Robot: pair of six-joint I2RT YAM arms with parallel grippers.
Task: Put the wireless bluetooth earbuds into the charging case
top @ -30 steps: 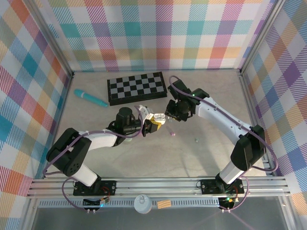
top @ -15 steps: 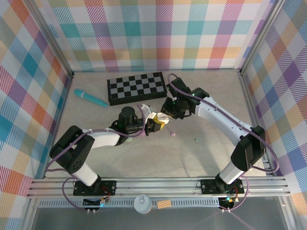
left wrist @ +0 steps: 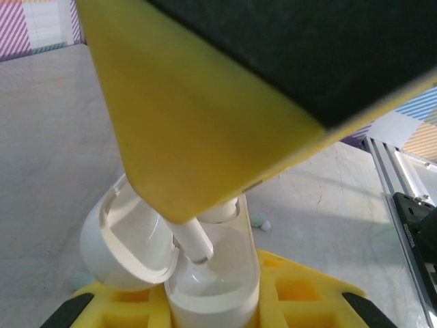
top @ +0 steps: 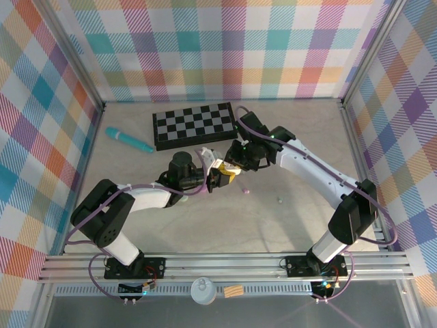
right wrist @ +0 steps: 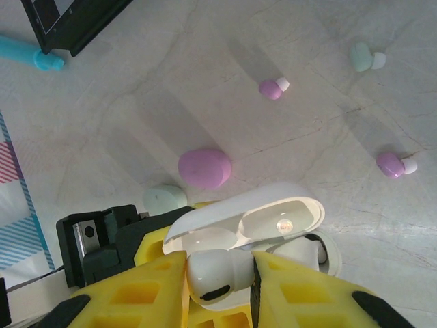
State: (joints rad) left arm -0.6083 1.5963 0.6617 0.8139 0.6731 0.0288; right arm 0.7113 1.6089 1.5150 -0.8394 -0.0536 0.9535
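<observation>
A pale, marbled tabletop [top: 205, 225] sat inside plaid walls, and near its centre the white earbud [right wrist: 213, 277] was pinched at its head between the yellow fingers of the right gripper [right wrist: 218, 263], directly above the open white charging case [right wrist: 246, 205]. In the left wrist view the bud's long axis stood close to upright, leaning slightly, with the stem [left wrist: 193, 242] pointing down toward 5 o'clock and its tip at the mouth of a well; whether it was seated could not be told. The case's lid [left wrist: 130, 239] hung open toward 9 o'clock. The left gripper [top: 218, 176] was clamped on the case's body. In the right wrist view a pink case [right wrist: 204, 168] lay at 11 o'clock of the white one and a pale green case [right wrist: 165, 199] at 10 o'clock, their contents hidden. Two pink earbuds [right wrist: 273, 87] [right wrist: 395, 164] and a green earbud [right wrist: 364, 57] lay loose on the table, well apart. A chessboard [top: 194, 125] sat at 11 o'clock and a teal pen [top: 128, 139] at 10 o'clock.
</observation>
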